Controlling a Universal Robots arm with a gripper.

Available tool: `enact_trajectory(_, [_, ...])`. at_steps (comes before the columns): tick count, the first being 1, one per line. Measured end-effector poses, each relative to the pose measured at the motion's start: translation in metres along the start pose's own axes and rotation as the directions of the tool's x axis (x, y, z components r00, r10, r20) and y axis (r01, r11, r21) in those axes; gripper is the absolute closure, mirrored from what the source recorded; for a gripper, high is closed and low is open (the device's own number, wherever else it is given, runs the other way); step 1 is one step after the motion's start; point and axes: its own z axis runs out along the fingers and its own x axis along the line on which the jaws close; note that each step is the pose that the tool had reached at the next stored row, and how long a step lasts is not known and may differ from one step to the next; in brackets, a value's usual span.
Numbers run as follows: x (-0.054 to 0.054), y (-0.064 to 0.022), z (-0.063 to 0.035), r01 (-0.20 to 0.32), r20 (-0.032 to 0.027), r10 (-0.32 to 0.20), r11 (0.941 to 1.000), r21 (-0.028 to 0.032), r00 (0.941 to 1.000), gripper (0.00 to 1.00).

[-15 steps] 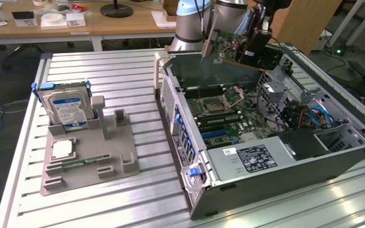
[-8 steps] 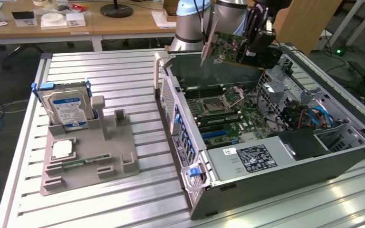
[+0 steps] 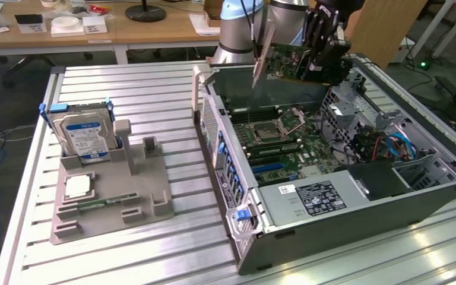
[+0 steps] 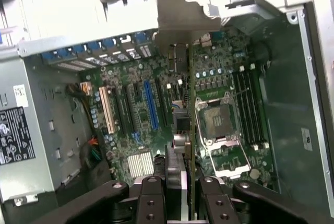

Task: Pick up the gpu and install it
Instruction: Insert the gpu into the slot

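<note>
Case (image 3: 226, 178) lying open, motherboard (image 3: 279, 148) seen inside; gpu (image 3: 284, 59) pinched by gripper (image 3: 323, 59) above it. Hard drive (image 3: 85, 135) stood in grey holder (image 3: 141, 178). Blue slot (image 4: 151, 104) revealed by wrist view.

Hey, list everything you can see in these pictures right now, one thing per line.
computer case: one, grey, open, lying on the table
motherboard: one, green, inside the case
power supply: one, silver with a black label, at the near end of the case
hard drive: one, silver with a blue-white label, upright in the holder
holder: one, grey, on the table at the exterior view's left of the case
memory stick: one, green, lying in the holder
table: one, silver slatted metal, under everything
gpu: one, green board with a silver bracket, held on edge above the open case
end effector: one, black, shut on the gpu
</note>
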Motion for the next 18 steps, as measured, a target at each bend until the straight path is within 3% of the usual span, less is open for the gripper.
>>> enact_trajectory(4, [0.000,0.0000,0.0010,0.000,-0.0004,0.000,0.9989,0.0465,1.0000,0.72])
enact_trajectory(5, [0.000,0.0000,0.0015,0.000,0.0001,0.000,0.9985,0.0554,1.0000,0.72])
enact_trajectory(6, [0.000,0.0000,0.0020,0.003,0.0006,-0.003,0.9982,0.0592,1.0000,0.72])
enact_trajectory(14, [0.000,-0.0002,0.0082,0.027,0.0085,-0.028,0.9980,0.0579,0.9996,0.72])
enact_trajectory(18, [0.000,-0.0003,0.0107,0.078,0.0088,-0.079,0.9948,0.0649,0.9968,0.72])
